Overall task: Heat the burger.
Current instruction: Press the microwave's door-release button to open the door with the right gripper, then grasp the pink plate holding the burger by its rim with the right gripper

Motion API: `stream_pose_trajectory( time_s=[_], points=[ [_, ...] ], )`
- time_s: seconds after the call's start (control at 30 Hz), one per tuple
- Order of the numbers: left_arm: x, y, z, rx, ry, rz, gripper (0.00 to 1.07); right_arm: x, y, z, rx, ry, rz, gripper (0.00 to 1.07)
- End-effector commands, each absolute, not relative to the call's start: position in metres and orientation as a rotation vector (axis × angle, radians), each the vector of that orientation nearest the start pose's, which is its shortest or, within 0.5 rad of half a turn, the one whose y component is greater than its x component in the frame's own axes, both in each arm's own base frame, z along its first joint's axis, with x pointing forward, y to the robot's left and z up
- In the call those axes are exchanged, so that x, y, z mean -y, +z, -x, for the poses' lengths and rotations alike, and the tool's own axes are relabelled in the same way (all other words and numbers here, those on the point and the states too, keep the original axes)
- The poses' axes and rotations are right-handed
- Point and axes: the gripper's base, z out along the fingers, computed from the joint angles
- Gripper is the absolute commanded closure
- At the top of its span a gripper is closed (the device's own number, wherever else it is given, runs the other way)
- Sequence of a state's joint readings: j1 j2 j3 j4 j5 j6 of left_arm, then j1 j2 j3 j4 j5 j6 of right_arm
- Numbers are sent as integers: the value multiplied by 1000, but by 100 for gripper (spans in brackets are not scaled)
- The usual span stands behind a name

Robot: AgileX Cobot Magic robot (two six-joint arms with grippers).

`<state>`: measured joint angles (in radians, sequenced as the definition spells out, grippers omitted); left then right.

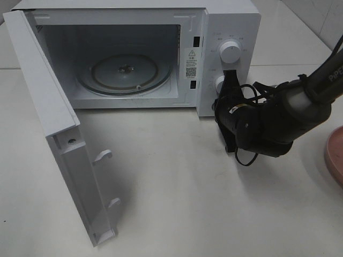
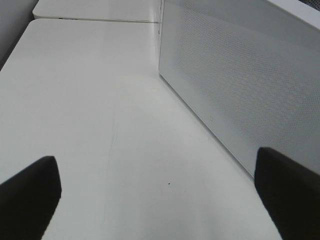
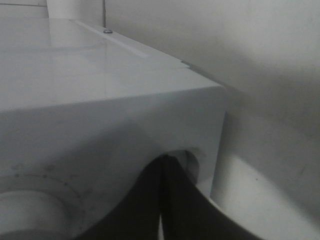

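1. Exterior high: steeply down onto the open microwave (image 1: 236, 27) and desk (image 1: 177, 182).
2. Left wrist: low over the desk, beside a perforated white panel (image 2: 240, 75).
3. Right wrist: hard against the microwave's dial panel (image 3: 100, 145), shared with exterior high.

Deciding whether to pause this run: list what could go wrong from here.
The right gripper, fingers shut, sits at the white microwave's round push button below the knobs while the white door hangs open and the round glass turntable is empty: pressing it may heat nothing. The open door also juts over the white table, where an arm could hit it.
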<state>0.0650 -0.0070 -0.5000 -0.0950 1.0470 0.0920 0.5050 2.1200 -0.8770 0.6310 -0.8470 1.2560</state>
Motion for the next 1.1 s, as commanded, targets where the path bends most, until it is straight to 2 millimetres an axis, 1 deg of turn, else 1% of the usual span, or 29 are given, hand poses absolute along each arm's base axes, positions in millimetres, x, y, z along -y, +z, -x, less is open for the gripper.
stream_pose_trajectory(
  time_s=[0.03, 0.07, 0.13, 0.17, 0.23, 0.43, 0.47, 0.5, 0.53, 0.57, 0.63, 0.67, 0.73, 0.77, 0.8, 0.87, 0.9, 0.97, 1.0, 1.07, 1.1],
  points=[
    [8, 278, 8, -1990, -22, -36, 9, -142, 103, -347, -1467, 1036, -1405, 104],
    [8, 278, 8, -1990, -22, -36, 9, -141, 103, -343, -1498, 1030, -1397, 104],
    [8, 278, 8, -1990, -22, -36, 9, -140, 103, -341, -1506, 1029, -1393, 104],
    [8, 278, 8, -1990, -22, -36, 9, -140, 103, -337, -1534, 1025, -1387, 105],
    [8, 278, 8, -1990, -22, -36, 9, -139, 104, -336, -1541, 1024, -1389, 105],
    [8, 278, 8, -1990, -22, -36, 9, -137, 108, -322, -1626, 1004, -1383, 104],
    [8, 278, 8, -1990, -22, -36, 9, -135, 111, -316, -1662, 1001, -1370, 104],
    [8, 278, 8, -1990, -22, -36, 9, -135, 111, -316, -1662, 1001, -1370, 104],
    [8, 278, 8, -1990, -22, -36, 9, -134, 115, -309, -1690, 1001, -1347, 104],
    [8, 278, 8, -1990, -22, -36, 9, -134, 115, -309, -1690, 1001, -1347, 104],
    [8, 278, 8, -1990, -22, -36, 9, -130, 122, -298, -1738, 991, -1279, 104],
    [8, 278, 8, -1990, -22, -36, 9, -130, 122, -298, -1738, 991, -1279, 104],
    [8, 278, 8, -1990, -22, -36, 9, -124, 127, -285, -1765, 976, -1245, 104],
    [8, 278, 8, -1990, -22, -36, 9, -124, 127, -285, -1765, 976, -1245, 104],
    [8, 278, 8, -1990, -22, -36, 9, -122, 128, -278, -1798, 962, -1246, 104],
    [8, 278, 8, -1990, -22, -36, 9, -121, 128, -275, -1822, 949, -1249, 104],
    [8, 278, 8, -1990, -22, -36, 9, -121, 129, -270, -1900, 919, -1224, 104],
    [8, 278, 8, -1990, -22, -36, 9, -121, 129, -269, -1932, 902, -1204, 104],
    [8, 278, 8, -1990, -22, -36, 9, -122, 132, -265, -1986, 872, -1168, 104],
    [8, 278, 8, -1990, -22, -36, 9, -122, 133, -264, -2014, 858, -1151, 104],
    [8, 278, 8, -1990, -22, -36, 9, -122, 137, -261, -2063, 831, -1108, 104]
  ],
)
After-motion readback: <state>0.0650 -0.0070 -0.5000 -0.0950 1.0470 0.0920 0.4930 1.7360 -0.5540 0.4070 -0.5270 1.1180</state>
